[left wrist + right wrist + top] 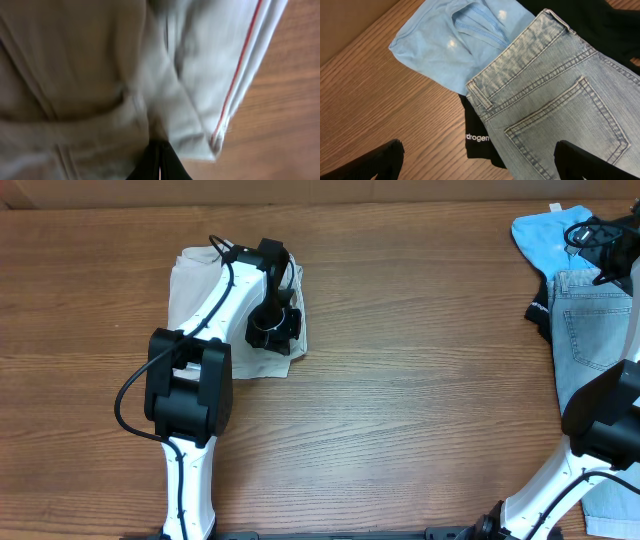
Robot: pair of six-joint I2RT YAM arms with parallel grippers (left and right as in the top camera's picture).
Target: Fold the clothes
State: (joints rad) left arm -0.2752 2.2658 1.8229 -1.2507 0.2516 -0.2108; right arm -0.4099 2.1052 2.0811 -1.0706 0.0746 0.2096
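Observation:
The pale beige khaki shorts (190,280) lie folded at the middle left of the table. My left gripper (272,325) is down on their right part. In the left wrist view the beige cloth (75,75) fills the frame, blurred, with a red-striped edge at the right. The left jaws (160,159) are shut, with a crease of the cloth at their tips. My right gripper (485,165) is open and empty, above the light-blue denim shorts (560,90). The denim lies over a sky-blue top (435,45) and a black garment (477,140) with white lettering.
The pile of denim shorts (590,320), sky-blue top (545,235) and black garment (540,310) lies at the far right under my right gripper (600,238). Bare wooden table (420,380) spans between both arms. A brown wall runs along the back edge.

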